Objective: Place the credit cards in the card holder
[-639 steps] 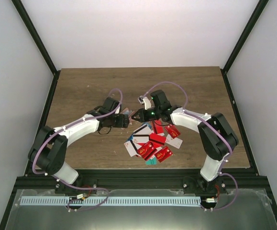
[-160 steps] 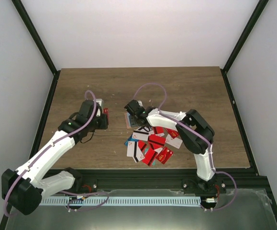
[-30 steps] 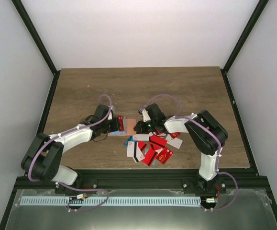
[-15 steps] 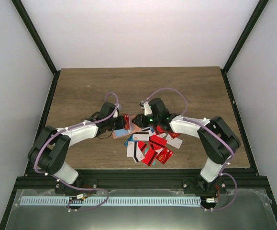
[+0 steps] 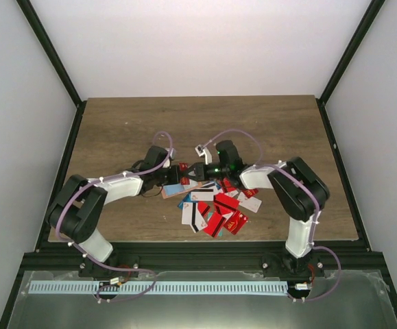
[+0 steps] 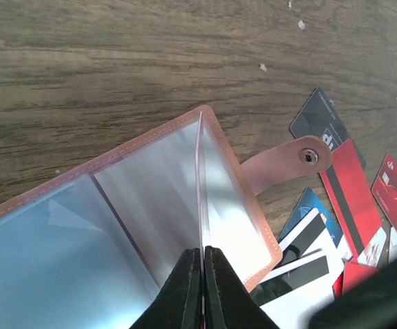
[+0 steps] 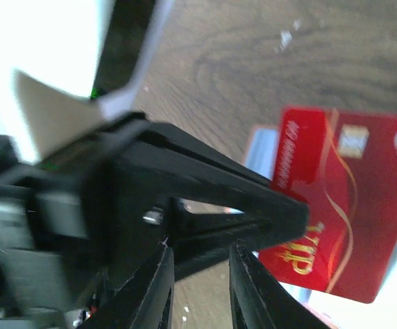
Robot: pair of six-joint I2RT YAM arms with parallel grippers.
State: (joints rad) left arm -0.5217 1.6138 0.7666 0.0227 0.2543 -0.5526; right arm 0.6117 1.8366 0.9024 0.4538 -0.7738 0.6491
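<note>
The card holder (image 6: 150, 140) lies opened on the wood, its clear sleeves fanned and its snap strap (image 6: 287, 161) pointing right. My left gripper (image 6: 203, 255) is shut on the edge of a red credit card, which stands upright. From above, the card holder (image 5: 187, 184) sits between the left gripper (image 5: 176, 173) and the right gripper (image 5: 197, 169), which almost meet. My right gripper (image 7: 199, 288) is slightly open with nothing between its fingers. The red credit card (image 7: 335, 199) sticks out past the left gripper's black fingers. The other credit cards (image 5: 219, 205) are heaped right of the holder.
In the left wrist view a black card (image 6: 318, 123), a red card (image 6: 352, 205) and white striped cards (image 6: 301, 271) lie close to the holder's right edge. Bare wooden table (image 5: 150, 123) stretches behind both arms. Black frame posts border the table.
The right gripper's fingers have parted a little and it has shifted slightly toward the left gripper. The left gripper has moved right, holding the red card, which is now above the holder.
</note>
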